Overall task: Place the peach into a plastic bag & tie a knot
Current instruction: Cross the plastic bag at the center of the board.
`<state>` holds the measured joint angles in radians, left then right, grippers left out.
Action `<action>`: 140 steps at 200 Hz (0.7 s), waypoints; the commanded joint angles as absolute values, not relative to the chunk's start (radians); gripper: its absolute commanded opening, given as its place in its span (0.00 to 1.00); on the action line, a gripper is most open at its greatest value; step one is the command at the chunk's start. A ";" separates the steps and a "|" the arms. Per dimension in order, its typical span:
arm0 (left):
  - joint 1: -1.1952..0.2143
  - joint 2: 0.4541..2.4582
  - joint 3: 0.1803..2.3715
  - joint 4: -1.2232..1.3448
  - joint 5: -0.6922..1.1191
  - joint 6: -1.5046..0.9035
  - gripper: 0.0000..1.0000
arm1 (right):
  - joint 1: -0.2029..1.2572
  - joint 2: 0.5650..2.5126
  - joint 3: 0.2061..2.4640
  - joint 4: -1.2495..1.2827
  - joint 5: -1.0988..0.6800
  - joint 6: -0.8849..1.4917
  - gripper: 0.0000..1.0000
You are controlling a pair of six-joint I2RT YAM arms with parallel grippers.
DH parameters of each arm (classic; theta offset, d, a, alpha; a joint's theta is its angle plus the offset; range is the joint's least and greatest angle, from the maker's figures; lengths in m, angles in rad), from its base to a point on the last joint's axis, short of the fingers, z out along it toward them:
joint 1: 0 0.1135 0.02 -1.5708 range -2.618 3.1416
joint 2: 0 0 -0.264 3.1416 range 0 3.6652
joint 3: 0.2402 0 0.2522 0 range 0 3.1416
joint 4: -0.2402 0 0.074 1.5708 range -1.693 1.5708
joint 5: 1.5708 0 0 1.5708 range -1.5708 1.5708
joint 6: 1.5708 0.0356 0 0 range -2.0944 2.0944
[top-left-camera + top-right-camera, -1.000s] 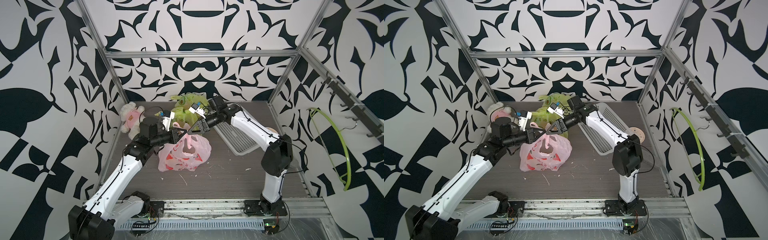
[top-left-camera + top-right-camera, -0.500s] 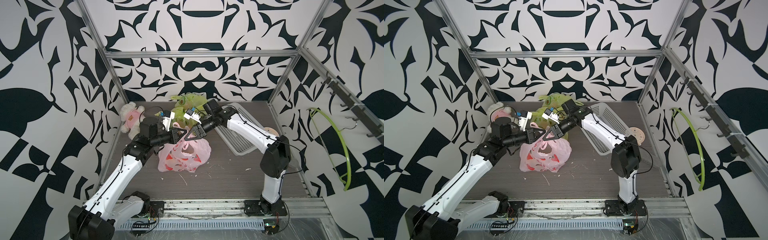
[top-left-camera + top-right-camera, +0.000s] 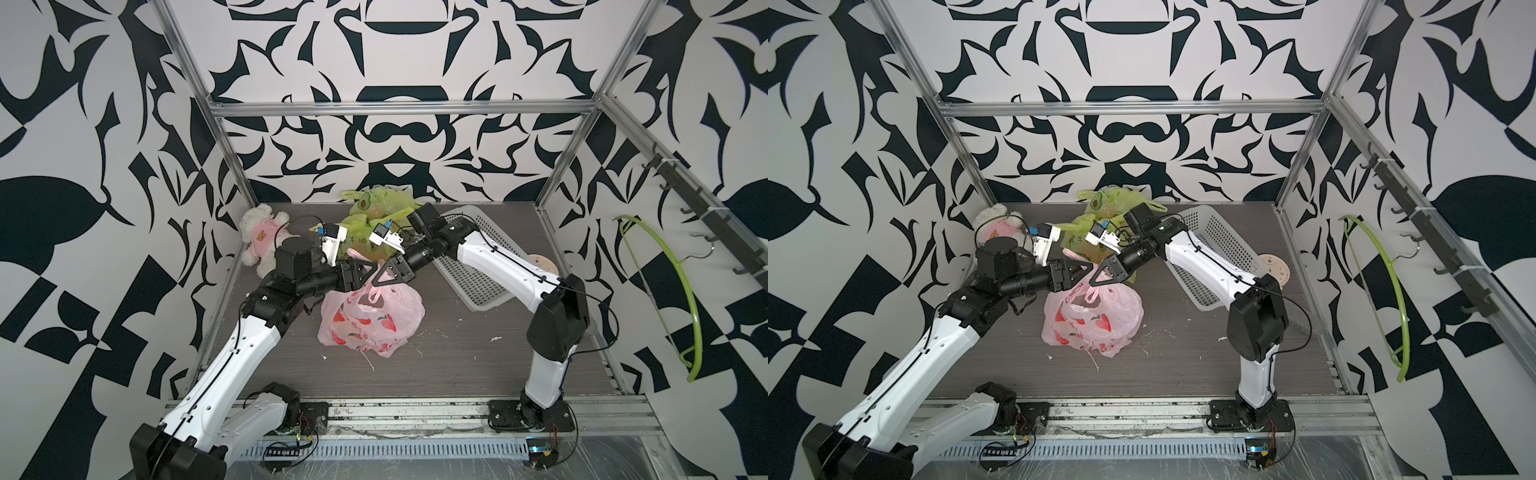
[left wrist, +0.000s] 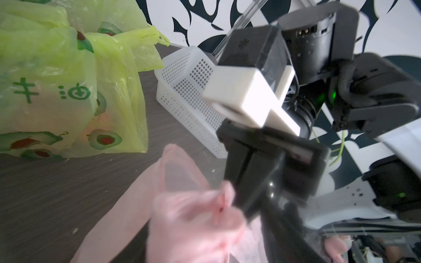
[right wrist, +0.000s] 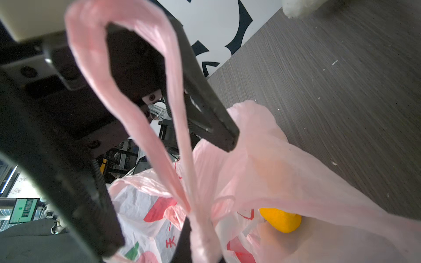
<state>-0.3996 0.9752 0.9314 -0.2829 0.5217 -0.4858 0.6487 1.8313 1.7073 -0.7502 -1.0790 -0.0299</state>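
Mid-table, leftmost, we note the left gripper (image 3: 360, 274) with jaws parted and a pink handle loop (image 5: 91, 59) standing between them. Beneath, the pink bag (image 3: 374, 320) rests on the table (image 3: 457, 365), peach (image 5: 280, 219) inside. The right gripper (image 3: 378, 281) is pressed together, pinching the loop's gathered base.

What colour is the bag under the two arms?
Pale pink bag with red and green prints; clearest in a top view.
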 commanded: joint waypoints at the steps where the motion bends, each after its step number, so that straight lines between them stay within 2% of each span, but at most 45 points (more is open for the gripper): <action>1: -0.401 0.941 0.914 -0.326 0.543 -0.462 0.70 | 0.622 1.748 1.709 -0.676 -1.112 0.006 0.04; 18: -0.412 0.943 0.893 -0.323 0.538 -0.477 0.73 | 0.614 1.737 1.706 -0.611 -1.120 0.061 0.03; 34: -0.472 0.948 0.881 -0.353 0.429 -0.453 0.77 | 0.614 1.731 1.698 -0.544 -1.132 0.117 0.02; 83: -0.598 0.995 0.777 -0.321 0.048 -0.512 0.78 | 0.594 1.712 1.616 -0.340 -1.137 0.264 0.00; 140: -0.672 1.010 0.685 -0.191 -0.152 -0.573 0.78 | 0.569 1.714 1.579 -0.282 -1.162 0.317 0.00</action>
